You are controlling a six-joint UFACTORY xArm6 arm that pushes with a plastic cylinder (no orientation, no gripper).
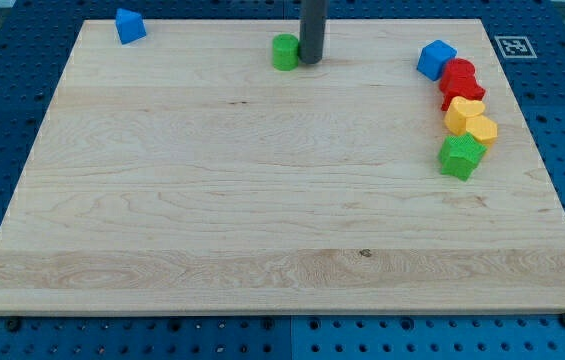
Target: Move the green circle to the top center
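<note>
The green circle (284, 52) is sitting near the top centre of the wooden tabletop (212, 200), close to its top edge. My tip (310, 61) is touching the circle's right side; the rod carries no jaws, so no clamping state applies. Along the view's right, a blue block (436, 59), two red blocks (459, 82), two yellow blocks (470, 118) and a green block (460, 157) are lying in a column. A blue block (129, 25) is resting at top left. No readable writing; a fiducial marker (514, 46) is lying beyond the top-right corner.
</note>
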